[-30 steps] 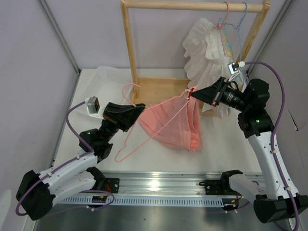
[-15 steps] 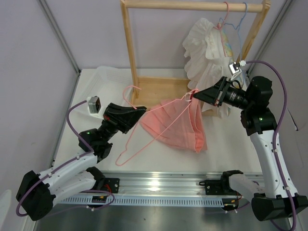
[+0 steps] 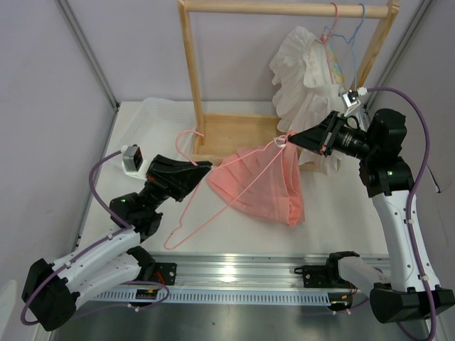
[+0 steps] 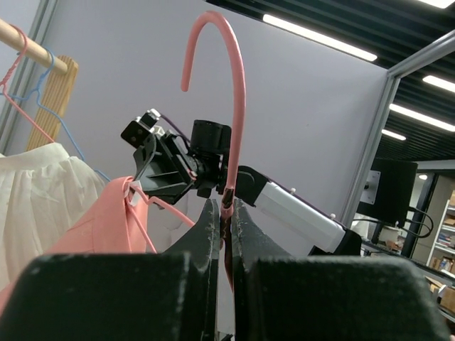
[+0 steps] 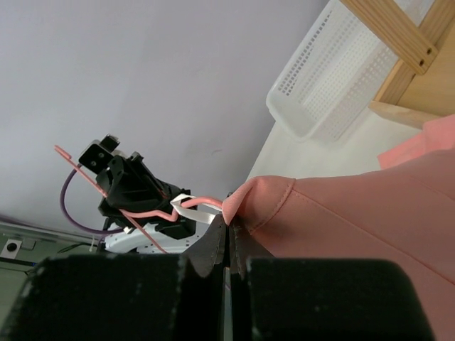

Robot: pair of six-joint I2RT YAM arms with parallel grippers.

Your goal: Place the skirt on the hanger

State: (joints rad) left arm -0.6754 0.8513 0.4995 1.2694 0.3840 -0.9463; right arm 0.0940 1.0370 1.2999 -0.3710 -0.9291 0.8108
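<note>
- While my left arm is reaching forward from the near left of the table (image 3: 334,213) with its elbow folded low, my left gripper (image 3: 205,165) is pinching the hanger (image 4: 239,99) at the neck just under the hook, jaws closed tight on the wire.
- The hook is curving up above my fingers, and the hanger's triangle is slanting down toward the table's near edge.
- My right arm is standing tall from its base, its forearm bending over to the left, and my right gripper (image 3: 290,139) is clamping shut on a corner of the skirt (image 3: 259,188) at its top hem.
- The skirt is hanging from that pinch between my two grippers, in front of the wooden rack (image 3: 190,78), its pleats fanning down toward the table.
- One arm of the hanger is crossing the cloth and running up close to my right gripper.
</note>
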